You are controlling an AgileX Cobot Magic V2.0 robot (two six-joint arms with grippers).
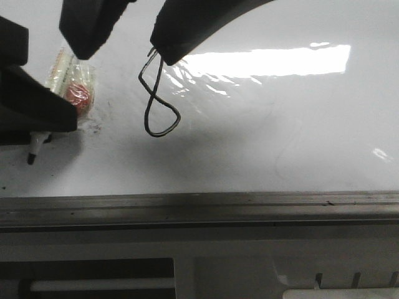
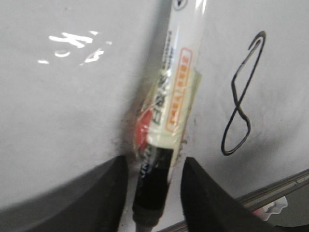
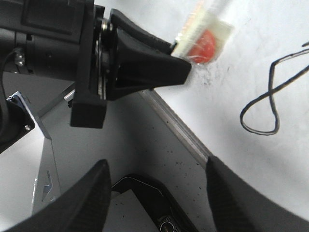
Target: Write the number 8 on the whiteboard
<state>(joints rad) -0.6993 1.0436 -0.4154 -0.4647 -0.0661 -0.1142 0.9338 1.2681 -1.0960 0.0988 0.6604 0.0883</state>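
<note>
I see the number 8 (image 1: pixel 159 99) upper centre on the whiteboard (image 1: pixel 280 143), its top hidden behind an arm. The left gripper (image 2: pixel 154 193) straddles the marker (image 2: pixel 166 111) loosely; the right gripper (image 3: pixel 157 193) gapes wide, empty.

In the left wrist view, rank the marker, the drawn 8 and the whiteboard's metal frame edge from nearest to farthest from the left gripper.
1. The marker, lying between the fingers of the left gripper.
2. The frame edge of the whiteboard, just beside one finger.
3. The number 8, out on the board beyond the marker's side; its lower loop comes close to the frame edge, so 2 and 3 are near each other.
</note>
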